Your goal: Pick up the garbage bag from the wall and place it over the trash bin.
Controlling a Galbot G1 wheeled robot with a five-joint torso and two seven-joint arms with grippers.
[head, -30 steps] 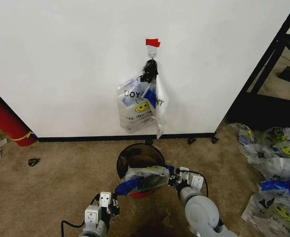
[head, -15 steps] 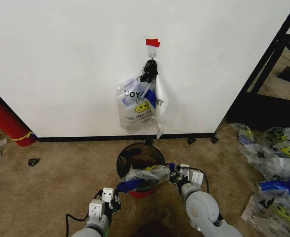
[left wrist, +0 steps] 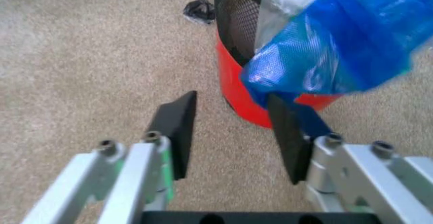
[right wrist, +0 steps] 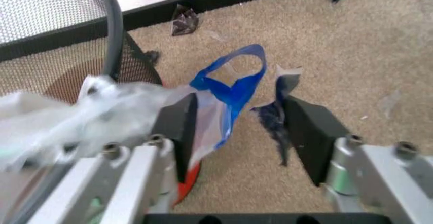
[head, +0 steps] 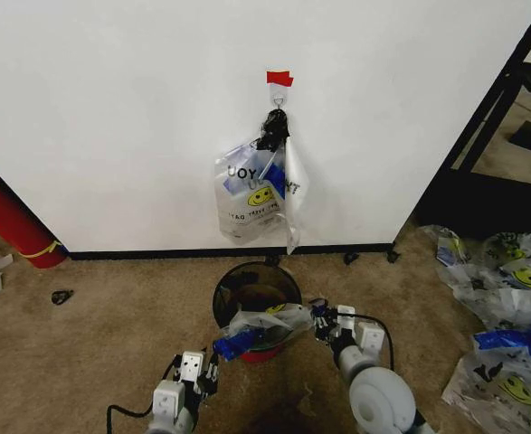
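In the head view, the trash bin, a round black mesh container on a red base, stood on the carpet just in front of the wall. The garbage bag lay draped across the bin's near rim, its long axis running side to side, one blue handle pointing toward the left gripper and the other end toward the right gripper. The bin's inside looked dark and brownish; what lay in it could not be told. A bunch of bags hung from a hook under a red tape piece.

In the left wrist view, the left gripper had its fingers spread apart with nothing between them; the bag's blue handle hung just beyond them, against the bin's red base.

In the right wrist view, the right gripper also stood spread, the bag's other blue handle loose between its fingers, unclamped, beside the mesh bin.
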